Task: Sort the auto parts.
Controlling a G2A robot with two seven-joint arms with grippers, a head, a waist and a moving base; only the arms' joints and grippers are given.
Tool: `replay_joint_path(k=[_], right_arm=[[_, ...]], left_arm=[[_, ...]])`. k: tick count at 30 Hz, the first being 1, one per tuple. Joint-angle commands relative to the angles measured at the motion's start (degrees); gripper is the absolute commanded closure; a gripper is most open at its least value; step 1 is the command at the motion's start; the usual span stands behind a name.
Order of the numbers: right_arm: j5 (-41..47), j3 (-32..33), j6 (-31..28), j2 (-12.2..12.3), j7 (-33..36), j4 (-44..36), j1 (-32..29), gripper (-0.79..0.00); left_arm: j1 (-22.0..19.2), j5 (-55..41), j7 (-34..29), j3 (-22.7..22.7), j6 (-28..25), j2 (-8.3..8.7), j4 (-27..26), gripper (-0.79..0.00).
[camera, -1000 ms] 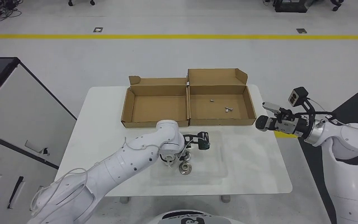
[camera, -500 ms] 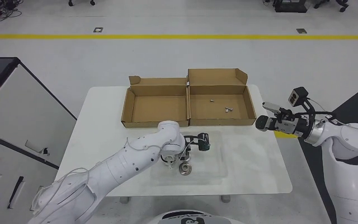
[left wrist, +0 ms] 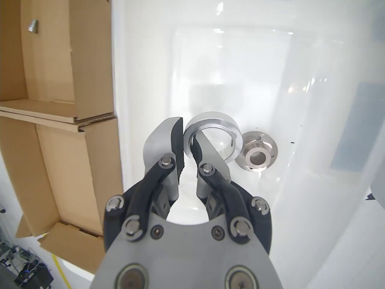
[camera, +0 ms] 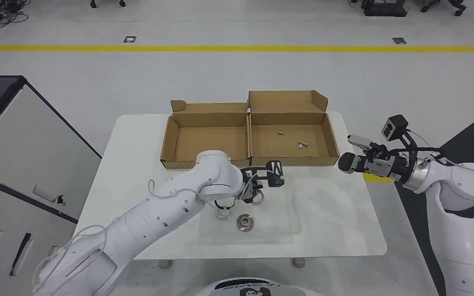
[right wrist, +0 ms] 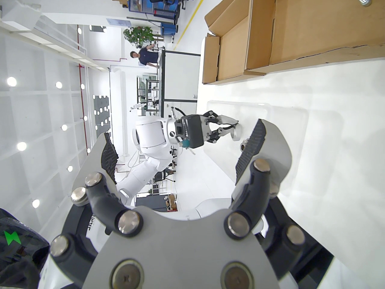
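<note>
Closest in, the left gripper (left wrist: 188, 145) pinches the wall of a metal ring (left wrist: 233, 139), one finger inside the bore and one outside, with the ring tilted in the grip. Just beside it a flanged hub (left wrist: 257, 154) lies flat on the floor of the clear tray (left wrist: 234, 61).

In the top view the left gripper (camera: 275, 175) sits at centre frame over the tray's upper edge, and the flanged hub (camera: 244, 221) is below and left of it. Directly above it in the frame is the seam between the two cardboard boxes. The left box (camera: 211, 143) is bare and the right box (camera: 326, 140) holds a few bolts (camera: 301, 144).

A ring most likely belongs in the bare box, so the carry would run up and left, a short reach for this arm. Farthest out, at the right of the frame past the table's edge, the right gripper (camera: 346, 163) hangs with its fingers spread and nothing between them.
</note>
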Motion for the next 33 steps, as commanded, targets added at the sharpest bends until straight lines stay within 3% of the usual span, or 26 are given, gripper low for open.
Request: replay_joint_path(k=[1, 5, 16, 18, 25, 33], right_arm=[[0.0, 0.0, 0.0, 0.0, 0.0, 0.0, 0.0, -0.785], [0.0, 0.0, 0.0, 0.0, 0.0, 0.0, 0.0, -0.785], [0.0, 0.0, 0.0, 0.0, 0.0, 0.0, 0.0, -0.785], [0.0, 0.0, 0.0, 0.0, 0.0, 0.0, 0.0, -0.785], [0.0, 0.0, 0.0, 0.0, 0.0, 0.0, 0.0, -0.785], [0.0, 0.0, 0.0, 0.0, 0.0, 0.0, 0.0, -0.785]], left_arm=[[0.6, -0.1, -0.7, -1.2, -0.3, 0.56, -2.3, 0.0], [1.6, -0.1, -1.6, -2.7, -0.7, 1.32, -5.3, 0.0], [1.6, -0.1, -1.6, -2.7, -0.7, 1.32, -5.3, 0.0], [1.9, 0.2, 0.7, -4.0, 0.6, 1.5, -4.7, 0.0], [4.7, -9.6, 6.2, -14.3, 1.8, 3.41, -5.5, 0.0], [9.9, -32.4, 13.5, -27.0, -5.2, 5.73, -6.2, 0.0]])
